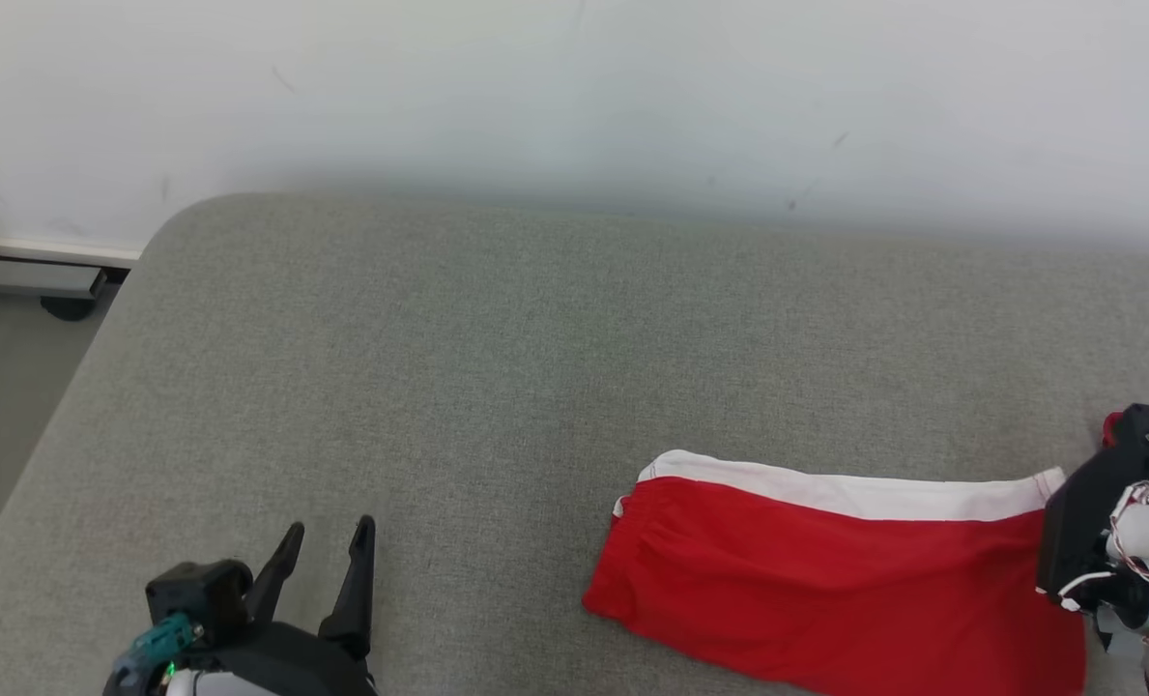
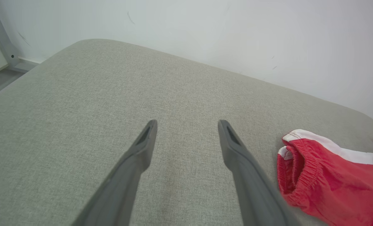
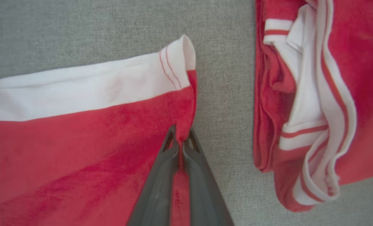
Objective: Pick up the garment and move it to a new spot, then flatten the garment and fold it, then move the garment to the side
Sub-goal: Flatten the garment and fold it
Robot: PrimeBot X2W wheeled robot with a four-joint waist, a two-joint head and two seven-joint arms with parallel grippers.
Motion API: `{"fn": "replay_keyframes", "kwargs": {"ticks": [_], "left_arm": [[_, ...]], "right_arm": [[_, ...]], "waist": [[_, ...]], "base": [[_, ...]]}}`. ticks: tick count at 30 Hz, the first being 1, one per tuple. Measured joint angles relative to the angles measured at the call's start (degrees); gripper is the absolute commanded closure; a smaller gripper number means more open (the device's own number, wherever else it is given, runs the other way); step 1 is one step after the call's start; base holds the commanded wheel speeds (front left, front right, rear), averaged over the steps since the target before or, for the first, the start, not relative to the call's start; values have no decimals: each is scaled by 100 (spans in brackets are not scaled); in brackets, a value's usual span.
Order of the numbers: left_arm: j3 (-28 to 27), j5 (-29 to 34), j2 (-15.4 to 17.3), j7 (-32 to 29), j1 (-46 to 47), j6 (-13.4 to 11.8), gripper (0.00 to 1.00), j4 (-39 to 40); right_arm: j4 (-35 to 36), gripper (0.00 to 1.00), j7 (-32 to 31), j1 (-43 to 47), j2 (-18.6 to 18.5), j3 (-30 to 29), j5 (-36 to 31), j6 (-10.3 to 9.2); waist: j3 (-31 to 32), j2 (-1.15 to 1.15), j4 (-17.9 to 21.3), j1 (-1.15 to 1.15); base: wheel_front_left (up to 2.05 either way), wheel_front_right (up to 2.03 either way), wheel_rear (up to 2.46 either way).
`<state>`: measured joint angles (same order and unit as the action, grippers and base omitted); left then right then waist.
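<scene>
Right gripper (image 3: 181, 139): closed, its two fingers pinching a fold of red cloth at the hem edge of the shorts (image 3: 79, 147), just below the corner of the white band.

Shorts (image 1: 825, 580): red, with a white band along the far edge. They lie flat on the cushion (image 1: 535, 338), low and to the robot's right. The long axis runs left to right across the robot, with the elastic waist end toward its left and the hem end toward its right, where the grip sits.

Left gripper (image 1: 330, 527): fingers spread wide, holding nothing, over bare cushion. The waist end lies to its right, apart from it.

Judgement: the right arm is the nearer and already has the cloth. A lift from that one corner would likely trail the length leftward. The left gripper would need to travel right to reach the waist.

Second garment (image 3: 299, 94): red and white, bunched, beside the hem across a strip of bare cushion, not touching.

Wall (image 1: 574, 97): pale, behind the cushion.
</scene>
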<state>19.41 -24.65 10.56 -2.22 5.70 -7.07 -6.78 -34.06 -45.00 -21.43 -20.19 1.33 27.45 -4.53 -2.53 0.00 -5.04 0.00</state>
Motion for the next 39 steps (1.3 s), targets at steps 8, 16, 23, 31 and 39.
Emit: {"fn": "replay_keyframes", "kwargs": {"ticks": [8, 16, 23, 31, 39], "left_arm": [[11, -9, -10, 5, -193, -2, 0, -7], [77, -9, -13, -1, -194, 2, 0, -4], [163, -9, -58, -29, -188, 11, 0, -3], [188, -9, -74, -76, -154, 58, 0, 0], [220, -9, -136, -78, -15, 60, 0, -8]], "right_arm": [[723, 100, -255, 2, 553, 301, 255, 343], [1212, 100, -501, -65, 1200, 771, 396, 511], [1229, 100, -550, -386, 1533, 945, 352, 316], [1034, 100, -593, -680, 1619, 1138, 320, 97], [818, 100, -536, -999, 1663, 1349, 322, -10]], "waist": [[142, 0, 98, 0], [228, 0, 145, 0], [205, 0, 85, 0], [118, 0, -74, 0], [-3, 0, -199, 1]], "base": [[0, 0, 0], [0, 0, 0], [0, 0, 0], [0, 0, 0], [0, 0, 0]]}}
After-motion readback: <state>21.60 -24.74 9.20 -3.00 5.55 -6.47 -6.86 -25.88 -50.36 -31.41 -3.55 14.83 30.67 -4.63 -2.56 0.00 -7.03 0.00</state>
